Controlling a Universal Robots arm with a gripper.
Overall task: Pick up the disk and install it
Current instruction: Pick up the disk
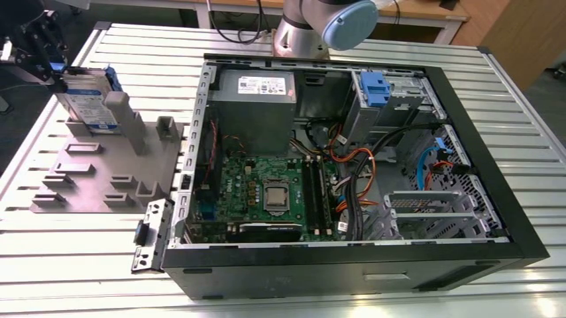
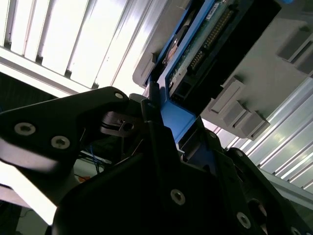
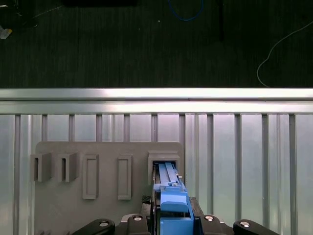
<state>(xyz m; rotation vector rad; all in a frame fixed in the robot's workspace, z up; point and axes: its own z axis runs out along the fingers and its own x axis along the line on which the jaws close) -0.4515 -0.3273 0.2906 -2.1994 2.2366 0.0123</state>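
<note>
The disk (image 1: 93, 106) is stood upright in the far-left stand (image 1: 97, 173) (top edge exposed) and clamped there by the tool (image 1: 58, 81).

A slatted metal table (image 1: 79, 265) is carrying a grey holder plate (image 1: 93, 175) (slots across its top) on the exterior view's left, and an open computer case (image 1: 309, 268) is lying just beside it, rightward.

Disk (image 1: 89, 103), flat silver drive with a white-and-blue label, framed by a blue plastic bracket, standing upright on edge in a slot of the grey holder (image 1: 97, 179), at the exterior view's left, upper end clamped by the gripper (image 1: 55, 73)
</note>
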